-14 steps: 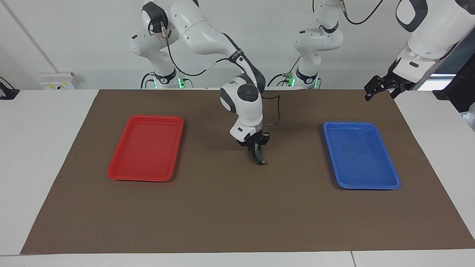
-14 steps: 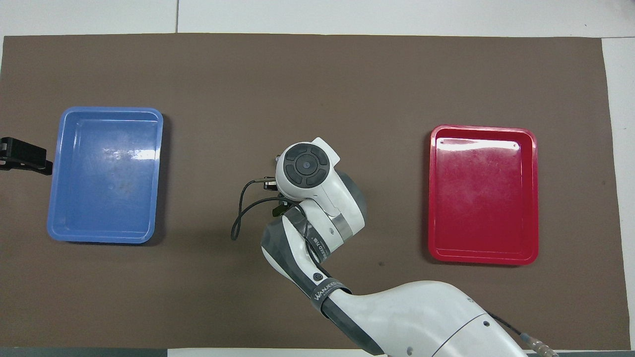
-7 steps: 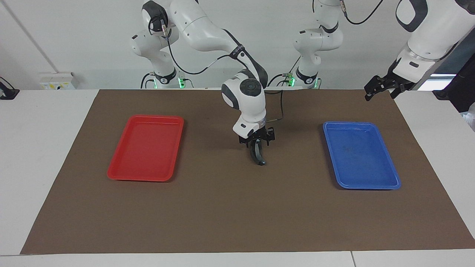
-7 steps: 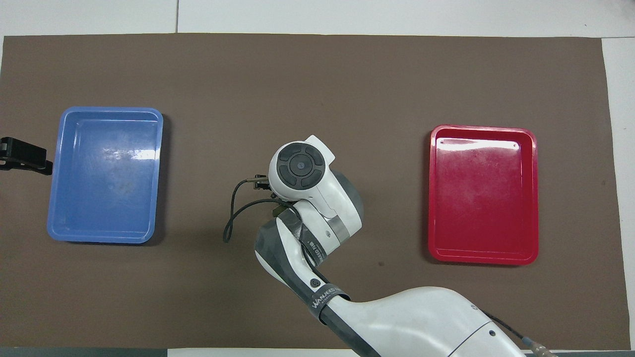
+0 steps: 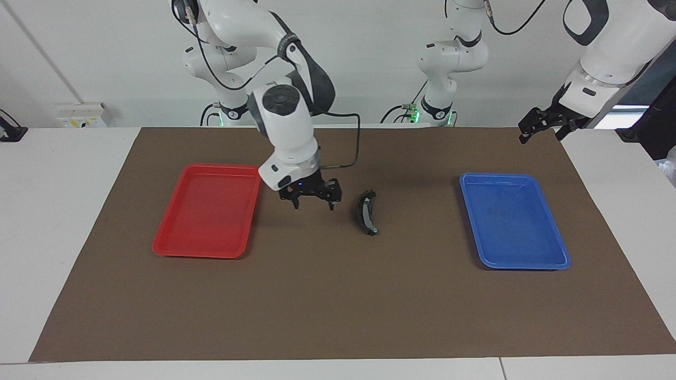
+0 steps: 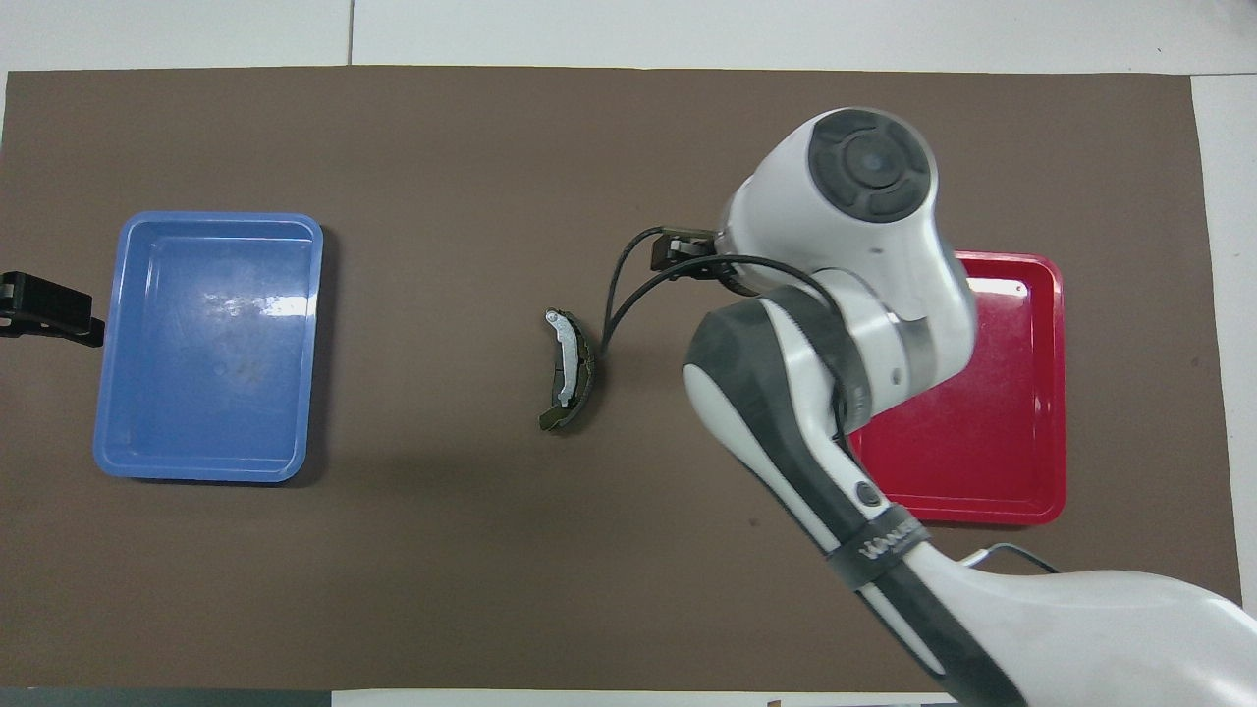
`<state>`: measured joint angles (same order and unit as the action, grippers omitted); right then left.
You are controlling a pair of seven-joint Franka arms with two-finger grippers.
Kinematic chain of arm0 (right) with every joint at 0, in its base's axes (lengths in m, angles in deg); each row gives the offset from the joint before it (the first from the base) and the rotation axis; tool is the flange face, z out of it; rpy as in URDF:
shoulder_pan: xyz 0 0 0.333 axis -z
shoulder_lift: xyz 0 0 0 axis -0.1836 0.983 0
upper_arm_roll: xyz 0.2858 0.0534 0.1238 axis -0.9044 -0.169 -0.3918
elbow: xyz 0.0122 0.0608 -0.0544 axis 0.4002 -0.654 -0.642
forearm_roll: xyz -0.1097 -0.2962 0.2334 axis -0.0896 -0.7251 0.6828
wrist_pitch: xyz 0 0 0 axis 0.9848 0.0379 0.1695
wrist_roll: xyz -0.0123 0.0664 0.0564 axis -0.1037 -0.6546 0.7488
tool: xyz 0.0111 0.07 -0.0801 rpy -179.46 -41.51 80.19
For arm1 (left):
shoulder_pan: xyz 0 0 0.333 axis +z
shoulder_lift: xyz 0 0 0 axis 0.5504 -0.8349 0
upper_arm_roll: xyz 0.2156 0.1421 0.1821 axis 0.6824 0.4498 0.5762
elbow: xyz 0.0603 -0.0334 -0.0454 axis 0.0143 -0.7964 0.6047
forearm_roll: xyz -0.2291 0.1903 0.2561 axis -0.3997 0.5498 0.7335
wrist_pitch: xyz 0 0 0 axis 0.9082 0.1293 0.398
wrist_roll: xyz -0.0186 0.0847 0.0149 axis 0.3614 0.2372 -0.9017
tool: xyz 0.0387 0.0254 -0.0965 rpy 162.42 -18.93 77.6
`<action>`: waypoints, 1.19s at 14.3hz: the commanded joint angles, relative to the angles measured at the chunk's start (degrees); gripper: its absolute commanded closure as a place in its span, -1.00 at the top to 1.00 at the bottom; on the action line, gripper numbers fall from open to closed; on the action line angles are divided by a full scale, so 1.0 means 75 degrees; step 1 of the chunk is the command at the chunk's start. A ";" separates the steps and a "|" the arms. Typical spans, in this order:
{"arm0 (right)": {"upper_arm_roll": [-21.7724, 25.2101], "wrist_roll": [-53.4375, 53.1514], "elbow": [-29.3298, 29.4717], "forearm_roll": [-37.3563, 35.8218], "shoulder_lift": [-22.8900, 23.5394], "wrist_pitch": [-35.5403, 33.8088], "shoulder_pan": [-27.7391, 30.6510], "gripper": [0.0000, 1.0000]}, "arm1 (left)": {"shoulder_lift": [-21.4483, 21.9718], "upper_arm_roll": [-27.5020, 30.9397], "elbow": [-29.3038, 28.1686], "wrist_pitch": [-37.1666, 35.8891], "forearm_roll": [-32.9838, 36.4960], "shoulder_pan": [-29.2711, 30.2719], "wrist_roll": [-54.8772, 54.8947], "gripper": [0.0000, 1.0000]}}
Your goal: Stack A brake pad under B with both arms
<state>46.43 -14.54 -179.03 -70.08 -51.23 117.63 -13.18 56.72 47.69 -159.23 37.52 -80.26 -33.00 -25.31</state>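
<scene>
The long crescent piece B (image 5: 366, 212) lies on the brown mat at the table's middle, its lighter grey strip up; it also shows in the overhead view (image 6: 563, 358). A darker, wider piece shows under its edge (image 6: 583, 381); it looks like the short A brake pad, mostly covered. My right gripper (image 5: 313, 203) is open and empty, raised over the mat between the pieces and the red tray; the arm partly hides it in the overhead view. My left gripper (image 5: 540, 132) waits open over the mat's edge, beside the blue tray, and shows in the overhead view (image 6: 49, 312).
An empty red tray (image 5: 174, 248) lies toward the right arm's end, partly covered by the right arm in the overhead view (image 6: 1041, 491). An empty blue tray (image 5: 560, 258) lies toward the left arm's end (image 6: 118, 295). The brown mat (image 5: 338, 306) covers the table.
The right gripper let go of the crescent piece, opened, rose and swung toward the red tray. The pieces stay on the mat. The left arm has not moved.
</scene>
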 commanded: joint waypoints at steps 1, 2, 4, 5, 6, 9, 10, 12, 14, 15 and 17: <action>-0.0139 0.0770 -0.0203 -0.0605 -0.0662 -0.1072 0.0857 1.00 | 0.0062 -0.0031 -0.0058 -0.0087 -0.0060 0.0077 0.0070 1.00; -0.0151 0.1086 -0.0203 -0.0665 -0.0920 -0.1505 0.1289 1.00 | 0.0062 -0.0031 -0.0058 -0.0087 -0.0060 0.0089 0.0070 1.00; -0.0140 0.1788 -0.0215 -0.0678 -0.1412 -0.2186 0.1994 1.00 | 0.0062 -0.0031 -0.0058 -0.0087 -0.0060 0.0089 0.0070 1.00; -0.0139 0.2233 -0.0215 -0.0678 -0.1646 -0.2433 0.2368 1.00 | 0.0062 -0.0031 -0.0047 -0.0087 -0.0060 0.0089 0.0070 1.00; -0.0139 0.2748 -0.0215 -0.0678 -0.1881 -0.2644 0.2836 1.00 | 0.0062 -0.0031 -0.0047 -0.0087 -0.0060 0.0089 0.0070 1.00; -0.0140 0.4098 -0.0308 -0.0549 -0.2513 -0.3289 0.3951 1.00 | 0.0062 -0.0031 -0.0058 -0.0087 -0.0060 0.0089 0.0070 1.00; -0.0116 0.4194 -0.0355 -0.0549 -0.2713 -0.3499 0.3989 1.00 | 0.0062 -0.0031 -0.0058 -0.0087 -0.0060 0.0089 0.0070 1.00; 0.0024 0.4195 -0.0367 -0.0630 -0.2844 -0.3700 0.3942 1.00 | 0.0062 -0.0031 -0.0058 -0.0087 -0.0060 0.0089 0.0070 1.00; 0.0036 0.4195 -0.0367 -0.0642 -0.2937 -0.3701 0.3919 1.00 | 0.0062 -0.0031 -0.0058 -0.0087 -0.0060 0.0089 0.0070 1.00; 0.0036 0.4207 -0.0367 -0.0642 -0.2938 -0.3643 0.3919 1.00 | 0.0062 -0.0031 -0.0058 -0.0087 -0.0060 0.0089 0.0070 1.00; 0.0025 0.4172 -0.0775 -0.0642 -0.2984 -0.3235 0.3930 1.00 | 0.0062 -0.0031 -0.0058 -0.0087 -0.0060 0.0089 0.0070 1.00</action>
<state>46.78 16.53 -180.69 -74.52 -72.33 90.10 16.15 56.72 47.69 -159.23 37.51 -80.26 -33.00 -25.31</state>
